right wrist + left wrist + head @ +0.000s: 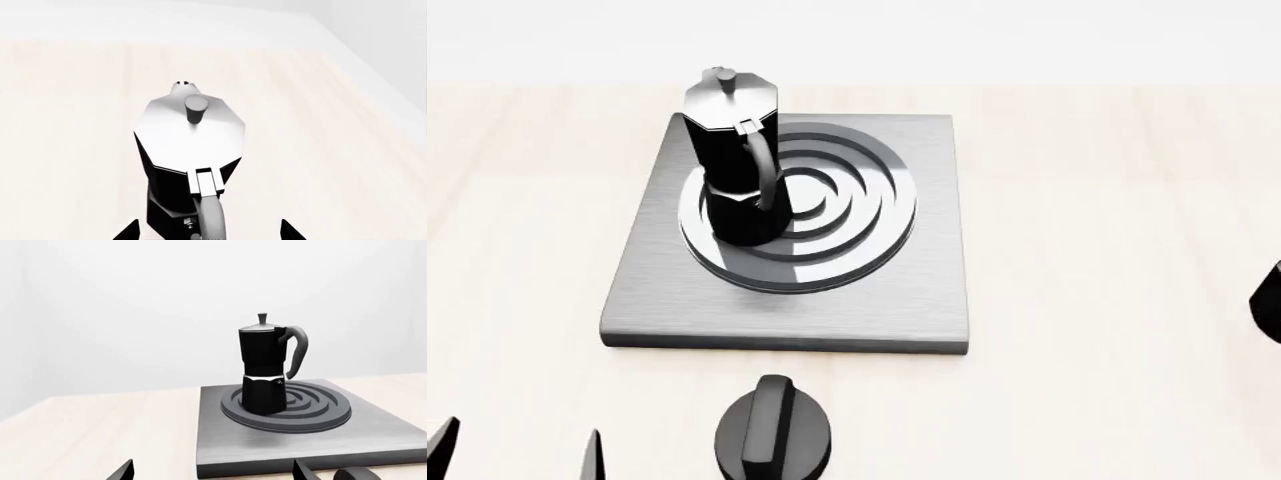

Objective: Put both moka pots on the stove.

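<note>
One moka pot [734, 160] stands upright on the left part of the ring burner of the stove [921, 290], its handle toward me. It also shows in the left wrist view [263, 365] on the stove [373, 435]. My left gripper [213, 474] is open and empty, short of the stove's near edge; its fingertips [590, 455] show at the head view's bottom left. The second moka pot [190, 135] stands on the wooden table, seen from above in the right wrist view. My right gripper [208, 232] is open, its fingertips on either side of that pot's handle without touching it.
A short round black knob [771, 432] sits on the table in front of the stove, right of my left gripper; it also shows in the left wrist view [357, 474]. A dark shape [1270, 300] pokes in at the head view's right edge. The light wooden table [1094, 200] surrounds the stove.
</note>
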